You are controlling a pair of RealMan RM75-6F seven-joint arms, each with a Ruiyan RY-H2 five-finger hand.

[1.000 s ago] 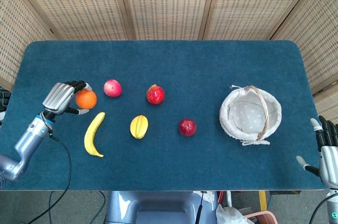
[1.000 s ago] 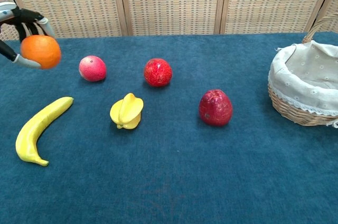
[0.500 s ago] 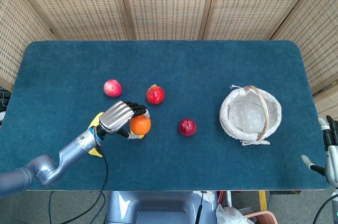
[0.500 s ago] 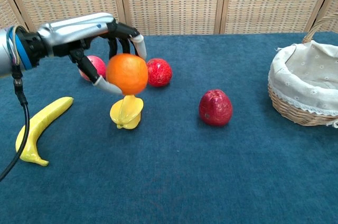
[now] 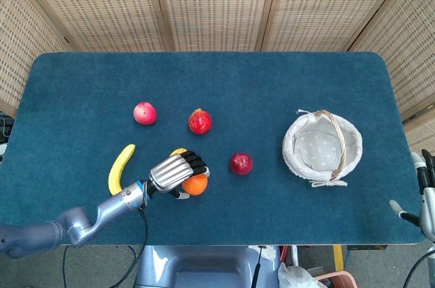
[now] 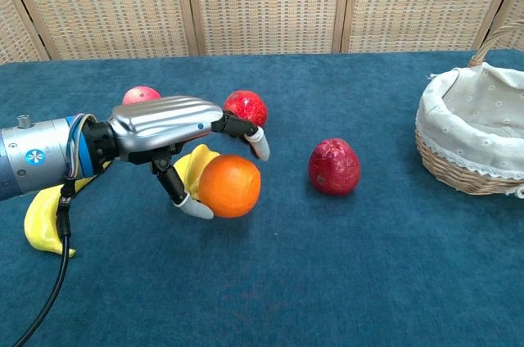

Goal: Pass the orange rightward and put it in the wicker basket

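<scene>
Left hand opens and lets go of the orange low over the table, left of centre.

Its fingers stand open over the top of the orange and the thumb is at its side; in the head view the left hand and orange sit near the front edge. Just behind the hand lies a yellow starfruit, mostly hidden by it, and to its left a banana. Further back stand a pink apple and a red pomegranate. A dark red fruit lies to the right of the orange, apart from it. The basket, lined with white cloth, stands well apart to the right. The right hand shows at the table's right edge, fingers upright and apart, holding nothing.
</scene>
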